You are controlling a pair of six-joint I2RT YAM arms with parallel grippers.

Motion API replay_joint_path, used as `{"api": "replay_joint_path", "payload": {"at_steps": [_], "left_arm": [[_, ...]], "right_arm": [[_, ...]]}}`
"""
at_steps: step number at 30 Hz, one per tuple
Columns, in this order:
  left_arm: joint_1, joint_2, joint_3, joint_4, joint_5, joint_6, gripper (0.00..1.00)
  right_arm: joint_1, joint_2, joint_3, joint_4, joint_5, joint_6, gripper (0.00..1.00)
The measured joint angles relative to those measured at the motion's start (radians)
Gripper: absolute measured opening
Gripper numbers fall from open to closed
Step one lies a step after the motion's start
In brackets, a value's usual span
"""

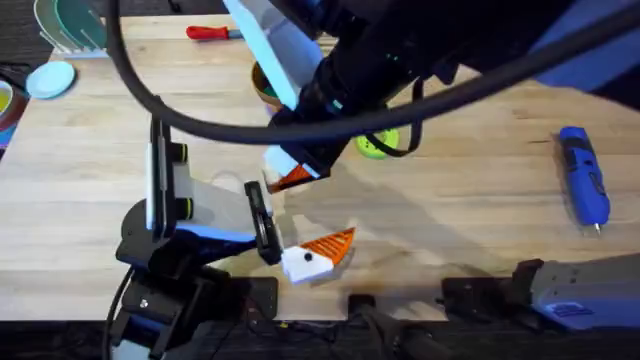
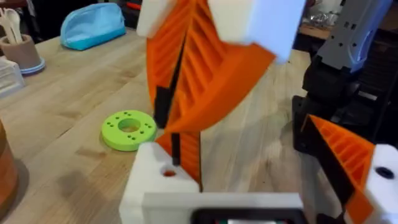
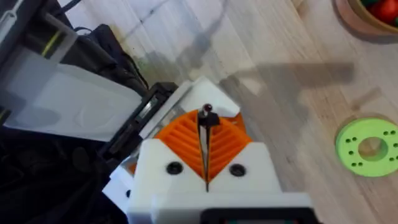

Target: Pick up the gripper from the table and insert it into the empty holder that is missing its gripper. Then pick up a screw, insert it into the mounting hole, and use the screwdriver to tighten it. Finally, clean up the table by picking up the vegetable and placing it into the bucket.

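Note:
My right gripper [image 3: 206, 124] reaches across the table [image 1: 470, 190] and is shut on a small dark screw [image 3: 207, 112] at its orange fingertips. It hangs just over the white holder [image 2: 149, 183] on my left arm, close to the mounting hole [image 2: 169, 173]. An orange gripper [image 2: 188, 155] piece stands in that holder. My left gripper [image 1: 320, 212] is open, its other orange finger [image 2: 342, 152] well apart. The blue screwdriver [image 1: 583, 176] lies at the far right. The brown bucket [image 1: 262, 88] sits behind, half hidden by the right arm, with red and green bits [image 3: 380, 4] inside.
A green ring disc [image 1: 375, 144] lies just right of the grippers. A red-handled tool [image 1: 210, 32] rests at the far edge. A light blue pouch [image 2: 93, 26] and a cup of utensils [image 2: 18, 46] stand at the back right.

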Motion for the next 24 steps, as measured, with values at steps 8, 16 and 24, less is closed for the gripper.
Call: {"api": "replay_joint_path", "payload": {"at_steps": [8,16,24], "left_arm": [[0.000,0.000,0.000,0.000,-0.004,0.000,0.993],[0.000,0.000,0.000,0.000,-0.004,0.000,0.993],[0.000,0.000,0.000,-0.008,-0.005,-0.001,0.993]], "right_arm": [[0.000,0.017,0.000,0.001,0.006,0.000,0.006],[0.000,0.023,0.000,0.001,0.012,0.000,0.006],[0.004,0.065,0.000,0.000,0.013,0.000,0.006]]}}
